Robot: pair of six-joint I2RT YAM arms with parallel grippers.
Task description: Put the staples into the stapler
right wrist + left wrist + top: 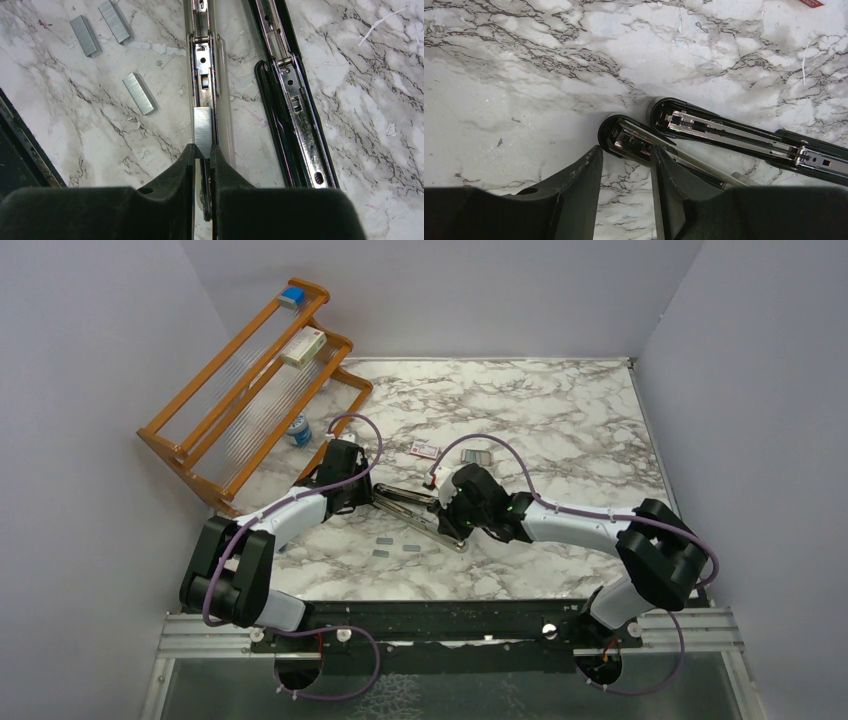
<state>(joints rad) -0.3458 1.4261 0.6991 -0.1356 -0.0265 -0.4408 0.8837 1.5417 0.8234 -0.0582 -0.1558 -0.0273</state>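
- Two staplers lie mid-table [560, 420], opened up, side by side between the grippers.
- Right gripper [202, 149]: jaws almost shut, pinching a staple strip [202, 131]. The strip sits in line on the silver rail [204, 65]; the black stapler [295, 115] lies just to its right.
- Left gripper [626, 149]: fingers [579, 185] straddle the rounded end of the grey stapler. I can't tell if they are clamped or only close.
- Three loose strips [139, 93] lie on the marble just near of the staplers, apart from them.
- Packet [425, 448] and grey tray [475, 455] lie just beyond the staplers.
- Wooden rack [250, 380] stands far left with a small can [298, 430] at its foot, well apart.
- In the top view the right wrist covers the strip.
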